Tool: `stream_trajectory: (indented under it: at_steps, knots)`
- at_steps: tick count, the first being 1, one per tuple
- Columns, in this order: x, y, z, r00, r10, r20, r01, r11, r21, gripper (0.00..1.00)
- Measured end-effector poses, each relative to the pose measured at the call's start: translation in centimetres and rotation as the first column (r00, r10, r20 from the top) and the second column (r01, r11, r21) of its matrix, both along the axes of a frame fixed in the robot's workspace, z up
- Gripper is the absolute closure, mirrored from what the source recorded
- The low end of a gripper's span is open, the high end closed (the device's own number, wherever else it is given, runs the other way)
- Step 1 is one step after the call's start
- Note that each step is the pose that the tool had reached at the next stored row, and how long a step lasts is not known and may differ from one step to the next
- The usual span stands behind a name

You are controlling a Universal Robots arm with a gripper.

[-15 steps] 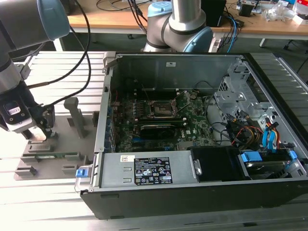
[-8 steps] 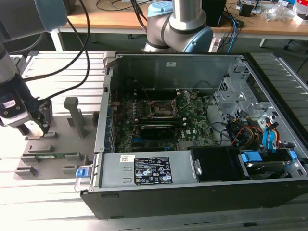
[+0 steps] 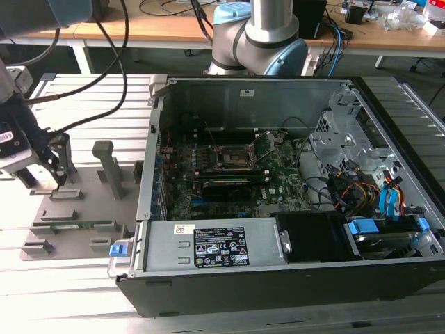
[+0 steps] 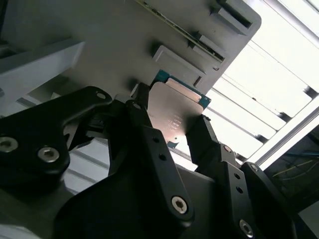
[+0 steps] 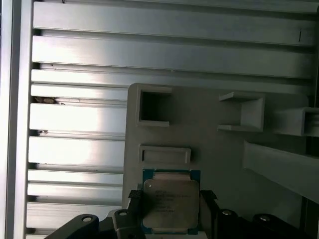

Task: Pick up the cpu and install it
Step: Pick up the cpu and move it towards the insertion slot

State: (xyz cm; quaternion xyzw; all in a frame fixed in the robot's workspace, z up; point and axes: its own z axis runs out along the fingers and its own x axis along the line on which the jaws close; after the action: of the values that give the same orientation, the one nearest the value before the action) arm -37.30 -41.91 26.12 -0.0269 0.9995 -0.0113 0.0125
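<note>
The cpu (image 4: 175, 107) (image 5: 171, 201) is a small square chip with a silver-grey lid on a green-edged base. In both wrist views it sits between my black fingers, just over the grey fixture plate (image 5: 199, 134). The gripper (image 4: 172, 117) (image 5: 171, 199) is shut on the cpu, one finger pressed against each side edge. In the exterior view the gripper (image 3: 43, 182) hangs low over the plate (image 3: 76, 223) at that view's left. The motherboard socket (image 3: 233, 158) lies inside the open computer case (image 3: 278, 264), well off to that view's right.
Upright grey posts (image 3: 108, 167) and small holders stand on the fixture plate. The case's metal side wall (image 3: 147, 174) rises between plate and motherboard. A long black card (image 3: 226, 188) lies beside the socket. Cables (image 3: 104, 69) hang above the plate; ribbed aluminium table (image 5: 75, 129) surrounds it.
</note>
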Motion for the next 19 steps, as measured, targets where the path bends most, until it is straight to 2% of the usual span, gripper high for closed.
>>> stream_trajectory:
  at_steps: [3,4,12,13,15,16,18,19]
  knots:
    - [0.00,0.00,0.61,1.0000,0.000,-0.0001,0.000,1.0000,0.0000,0.45]
    - [0.00,0.01,1.16,1.0000,0.000,0.0000,0.000,1.0000,0.0000,0.45]
    - [0.00,0.06,3.55,1.0000,0.000,-0.0001,0.000,1.0000,-0.0001,0.45]
    - [0.00,0.07,4.21,1.0000,0.000,0.0000,0.000,1.0000,0.0000,0.45]
    - [0.00,0.08,4.80,1.0000,0.000,0.0000,0.000,1.0000,0.0000,0.45]
    - [0.00,0.10,5.60,1.0000,0.000,0.0000,0.000,1.0000,0.0000,0.45]
    - [0.00,0.10,6.21,1.0000,0.000,0.0000,0.000,1.0000,0.0000,0.45]
    - [0.00,0.12,6.81,1.0000,0.000,0.0000,0.000,1.0000,0.0000,0.45]
